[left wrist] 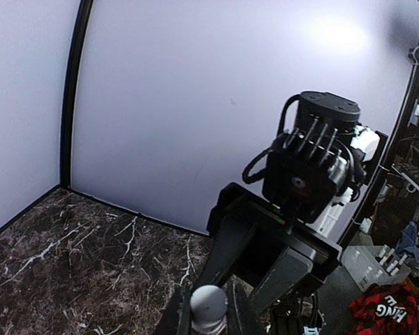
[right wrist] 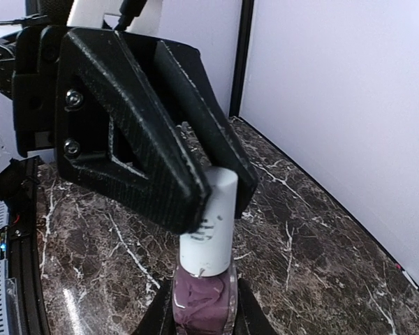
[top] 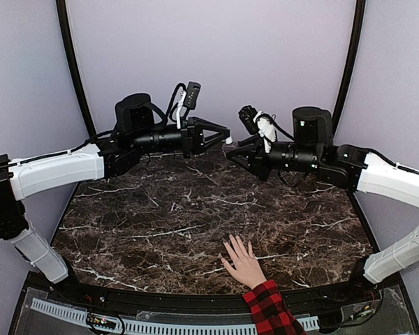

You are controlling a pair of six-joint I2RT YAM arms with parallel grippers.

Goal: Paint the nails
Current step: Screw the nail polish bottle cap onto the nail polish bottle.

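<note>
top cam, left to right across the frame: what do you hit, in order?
left arm's white link → left gripper → right gripper → right arm's white link. Hand left out: it lies below both gripper tips.

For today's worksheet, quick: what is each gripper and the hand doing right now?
Left gripper: jaws shut on the white cap.
Right gripper: jaws shut on the polish bottle.
Human hand: flat on the table, holding nothing.

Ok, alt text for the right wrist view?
The left pincer grips the white cap of a mauve polish bottle, whose glass body is clamped in the right pincer at the bottom edge. Dark marble table and pale walls behind.
</note>
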